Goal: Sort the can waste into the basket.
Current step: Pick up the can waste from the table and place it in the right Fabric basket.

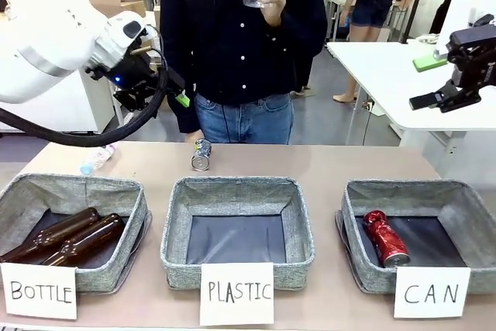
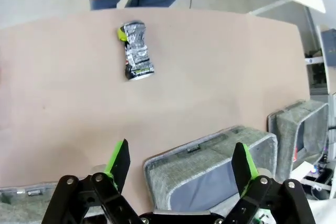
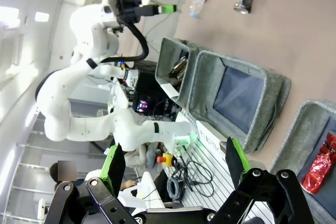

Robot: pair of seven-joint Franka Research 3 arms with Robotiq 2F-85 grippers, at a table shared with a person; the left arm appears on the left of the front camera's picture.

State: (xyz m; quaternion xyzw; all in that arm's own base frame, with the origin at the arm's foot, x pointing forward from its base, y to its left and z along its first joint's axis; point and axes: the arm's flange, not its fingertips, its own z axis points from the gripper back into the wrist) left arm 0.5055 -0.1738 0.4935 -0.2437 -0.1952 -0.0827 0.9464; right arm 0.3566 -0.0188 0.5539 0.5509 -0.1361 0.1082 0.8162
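Lying on the brown table (image 1: pixel 333 162) well left of the grey fabric "CAN" basket (image 1: pixel 403 186), the dented silver-grey metal can (image 2: pixel 136 51) looked light, thin-walled and slippery, best pinched across its crumpled middle; left gripper (image 2: pixel 181 150) and right gripper (image 3: pixel 175 148) gaped empty

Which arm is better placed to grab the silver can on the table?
Left, likely: the left gripper hangs open over the table, the silver can ahead of it. The right gripper hangs far off to the right.

The front camera looks across the table (image 1: pixel 325 164) at the person (image 1: pixel 240 36); both wrist cameras peer down from higher (all catch the silver can (image 1: pixel 201 154)).
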